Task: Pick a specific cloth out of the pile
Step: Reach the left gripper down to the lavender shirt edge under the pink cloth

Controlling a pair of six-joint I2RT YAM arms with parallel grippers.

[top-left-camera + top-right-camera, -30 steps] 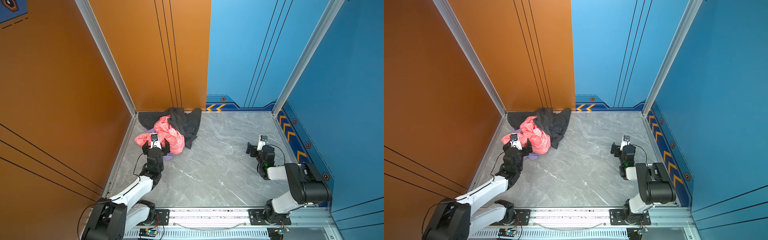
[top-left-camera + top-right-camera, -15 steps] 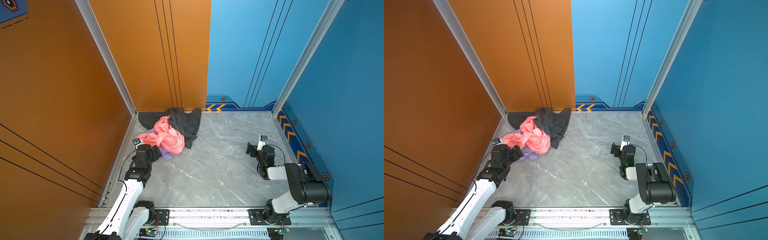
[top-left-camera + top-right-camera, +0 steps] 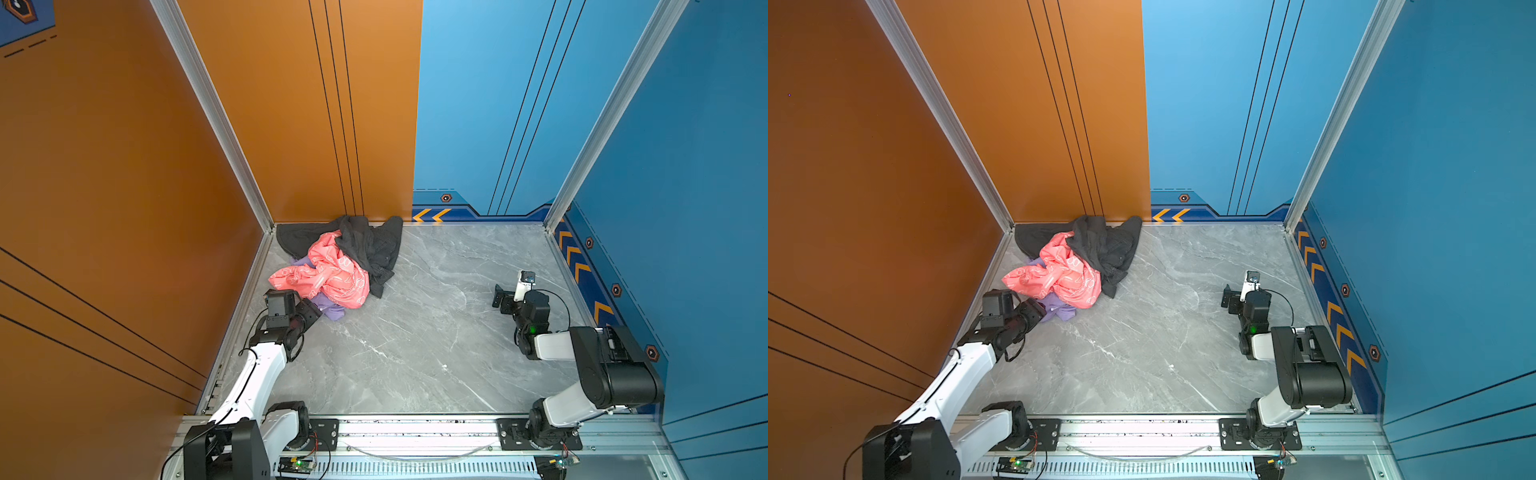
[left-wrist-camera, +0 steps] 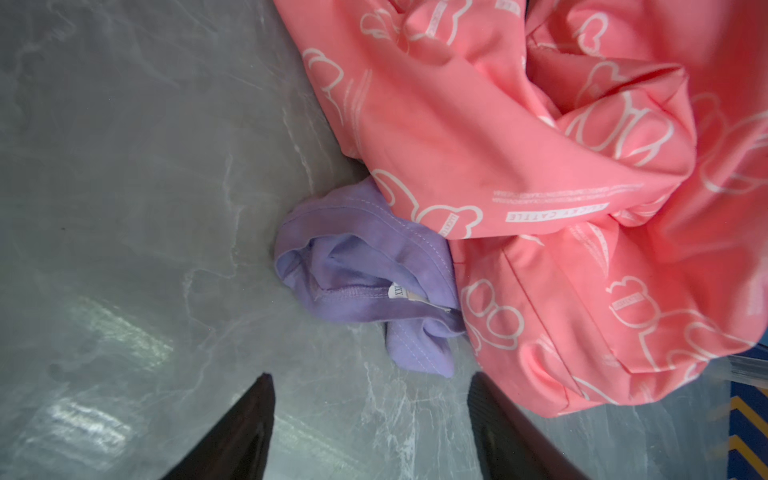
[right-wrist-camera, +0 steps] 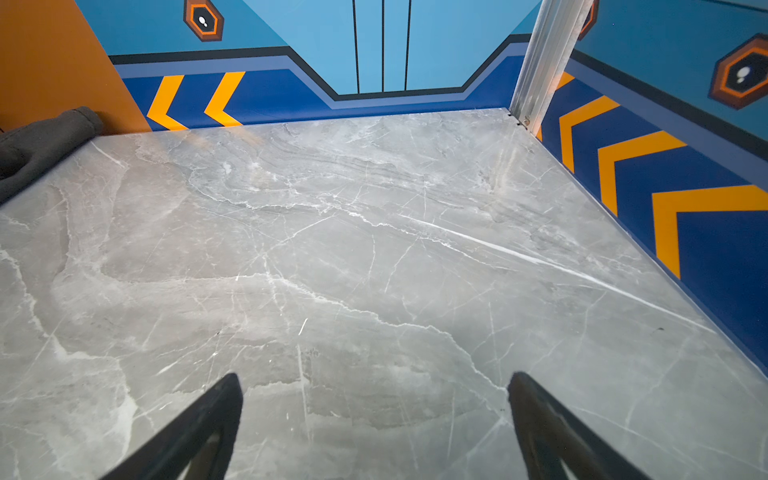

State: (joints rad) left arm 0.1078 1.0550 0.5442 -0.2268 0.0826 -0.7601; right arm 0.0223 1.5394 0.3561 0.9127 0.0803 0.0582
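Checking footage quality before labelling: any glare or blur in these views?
Left wrist view: lavender cloth crisp, stitching readable; white glare patches on the marble table; left tool dark, soft-edged. Right wrist view: sharp. Both top views: even light, no blur.

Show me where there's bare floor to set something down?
Widest bare stretch: the marble floor between the pile and the right gripper, down to the front rail. The far corner by the chevron walls is bare too. Crowded: the far left corner, where the pile lies and the closing left gripper points at the lavender cloth.
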